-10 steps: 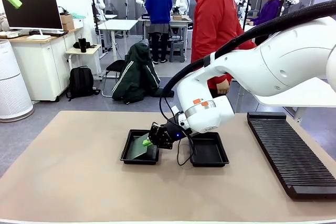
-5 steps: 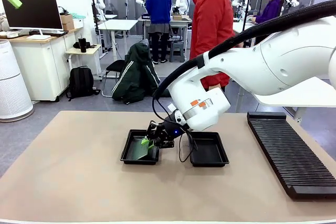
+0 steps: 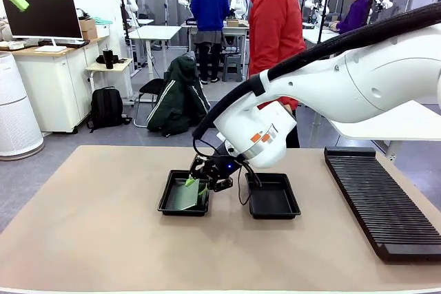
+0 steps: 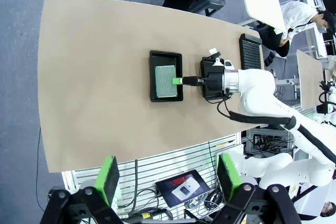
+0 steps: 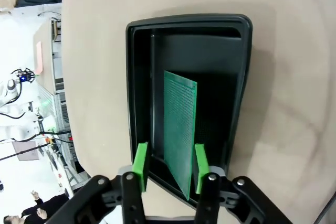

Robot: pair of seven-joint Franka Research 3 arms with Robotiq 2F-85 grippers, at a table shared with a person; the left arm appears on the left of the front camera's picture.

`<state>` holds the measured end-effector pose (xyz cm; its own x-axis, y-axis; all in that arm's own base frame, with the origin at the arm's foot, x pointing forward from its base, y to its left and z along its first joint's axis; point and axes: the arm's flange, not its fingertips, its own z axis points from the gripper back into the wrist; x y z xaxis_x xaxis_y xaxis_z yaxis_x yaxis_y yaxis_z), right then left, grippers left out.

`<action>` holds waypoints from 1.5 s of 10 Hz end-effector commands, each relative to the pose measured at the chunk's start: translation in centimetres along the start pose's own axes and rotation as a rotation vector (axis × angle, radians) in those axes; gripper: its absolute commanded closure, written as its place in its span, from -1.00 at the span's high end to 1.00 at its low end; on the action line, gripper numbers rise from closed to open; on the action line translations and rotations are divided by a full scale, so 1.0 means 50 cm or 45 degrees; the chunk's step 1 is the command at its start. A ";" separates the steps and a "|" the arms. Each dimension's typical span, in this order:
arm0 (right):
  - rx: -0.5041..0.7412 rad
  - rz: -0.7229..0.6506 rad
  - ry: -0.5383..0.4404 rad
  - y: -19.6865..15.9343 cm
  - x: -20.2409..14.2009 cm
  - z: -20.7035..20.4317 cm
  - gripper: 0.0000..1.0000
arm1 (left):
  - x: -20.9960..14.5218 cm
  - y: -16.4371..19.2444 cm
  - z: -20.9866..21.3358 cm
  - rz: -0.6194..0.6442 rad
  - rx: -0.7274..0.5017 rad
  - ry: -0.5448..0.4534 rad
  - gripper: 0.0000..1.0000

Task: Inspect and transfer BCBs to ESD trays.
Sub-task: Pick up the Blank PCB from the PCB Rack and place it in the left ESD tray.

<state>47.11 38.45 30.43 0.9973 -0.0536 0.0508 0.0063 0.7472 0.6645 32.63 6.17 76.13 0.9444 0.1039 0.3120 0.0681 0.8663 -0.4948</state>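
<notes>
Tan table (image 3: 96, 232) bears two ESD trays (image 3: 165, 199), one BCB (image 5: 178, 124); right pincer (image 5: 170, 151) and left pincer (image 4: 168, 165) stand parted, empty.

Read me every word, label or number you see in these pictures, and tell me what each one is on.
None can be read.
Stickers on the right arm: too small to read.
Screen below the table edge: blurred.
BCB in the tray: a dot grid, no print to be seen.
</notes>
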 end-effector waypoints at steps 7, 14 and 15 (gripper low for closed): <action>-0.357 0.038 0.040 0.131 0.004 0.086 0.64 | -0.003 0.002 -0.001 0.001 -0.001 0.001 1.00; -0.563 0.029 0.049 0.163 -0.015 0.162 1.00 | -0.003 0.002 -0.001 0.001 -0.001 0.001 1.00; -0.555 0.024 0.032 0.160 -0.011 0.166 1.00 | -0.003 0.002 -0.001 0.001 -0.001 0.001 1.00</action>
<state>46.09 39.23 41.72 0.9995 0.0059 0.0322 -0.0159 0.9477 0.3189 32.63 6.17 76.13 0.9444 0.1039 0.3120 0.0681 0.8663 -0.4948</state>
